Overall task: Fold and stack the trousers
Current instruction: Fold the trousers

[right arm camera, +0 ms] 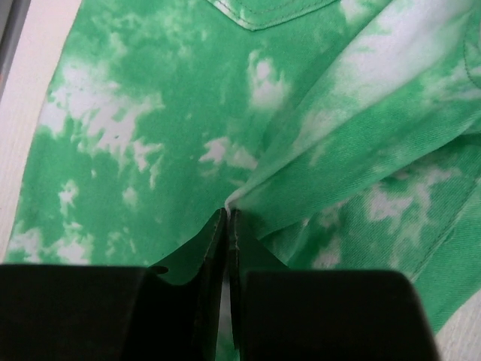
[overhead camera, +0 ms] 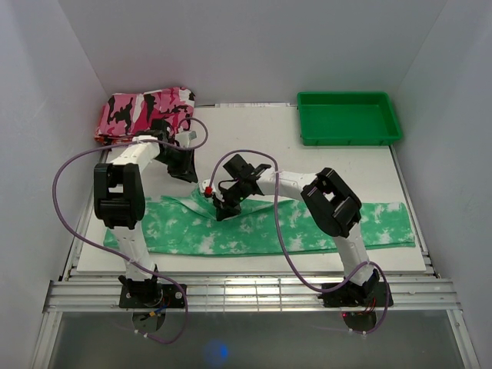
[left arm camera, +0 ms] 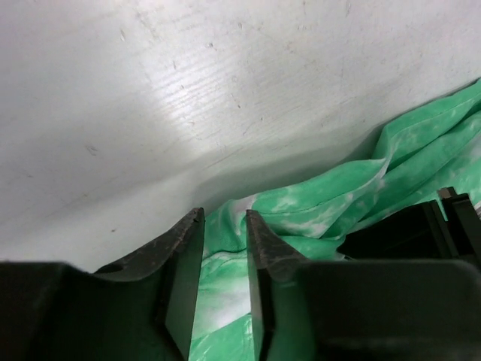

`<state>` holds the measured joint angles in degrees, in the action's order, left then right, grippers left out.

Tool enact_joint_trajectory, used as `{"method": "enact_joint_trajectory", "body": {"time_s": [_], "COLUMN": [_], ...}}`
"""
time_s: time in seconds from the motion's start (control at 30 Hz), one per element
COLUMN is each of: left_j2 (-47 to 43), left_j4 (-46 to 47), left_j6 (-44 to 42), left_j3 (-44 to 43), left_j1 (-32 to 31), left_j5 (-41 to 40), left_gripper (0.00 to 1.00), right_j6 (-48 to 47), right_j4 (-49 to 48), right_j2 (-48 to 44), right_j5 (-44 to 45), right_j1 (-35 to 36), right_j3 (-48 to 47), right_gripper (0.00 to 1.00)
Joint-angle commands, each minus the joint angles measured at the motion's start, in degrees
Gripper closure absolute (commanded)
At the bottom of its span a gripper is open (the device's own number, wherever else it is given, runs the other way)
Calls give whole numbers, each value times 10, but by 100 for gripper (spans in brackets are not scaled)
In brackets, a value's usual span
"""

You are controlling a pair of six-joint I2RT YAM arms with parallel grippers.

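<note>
The trousers (overhead camera: 231,234), bright green with white blotches, lie stretched left to right across the front of the white board, with a raised fold near the middle. My right gripper (overhead camera: 223,211) is shut on that fold; in the right wrist view its jaws (right arm camera: 228,213) pinch a ridge of the cloth (right arm camera: 150,113). My left gripper (overhead camera: 187,171) hovers just behind the fold's far edge. In the left wrist view its jaws (left arm camera: 225,214) stand a little apart, with the green cloth (left arm camera: 338,188) showing between and beyond them, not gripped.
A folded pink, black and white camouflage cloth (overhead camera: 146,111) lies at the back left corner. A green plastic tray (overhead camera: 347,96) stands at the back right. The white board (overhead camera: 254,138) ends at a metal rail near the arm bases. Purple cables loop over the trousers.
</note>
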<state>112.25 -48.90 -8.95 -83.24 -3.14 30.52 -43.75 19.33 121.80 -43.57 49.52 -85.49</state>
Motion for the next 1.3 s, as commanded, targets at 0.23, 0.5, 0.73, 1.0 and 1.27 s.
{"method": "enact_joint_trajectory", "body": {"time_s": [0.23,0.5,0.73,1.0,1.27], "left_j2": [-98,-118,-100,-77,-57], "left_j4": [-35,-23,0,1,6], "left_j6": [-19,26,58,64,68], "left_j3": [-15,60,76,75,70], "left_j1": [-7,-58,-104,-108,-108], "left_j5": [-35,-62,-138,-232,-240], "left_gripper": [49,26,45,68,61], "right_j6": [7,17,23,27,26], "right_j4": [-17,-12,-11,-10,-6], "right_j2": [26,25,26,27,28], "right_j5": [50,51,57,60,60], "right_j1": [1,-3,-6,-8,-9], "right_j3": [25,19,13,10,4], "right_gripper": [91,90,89,88,87]}}
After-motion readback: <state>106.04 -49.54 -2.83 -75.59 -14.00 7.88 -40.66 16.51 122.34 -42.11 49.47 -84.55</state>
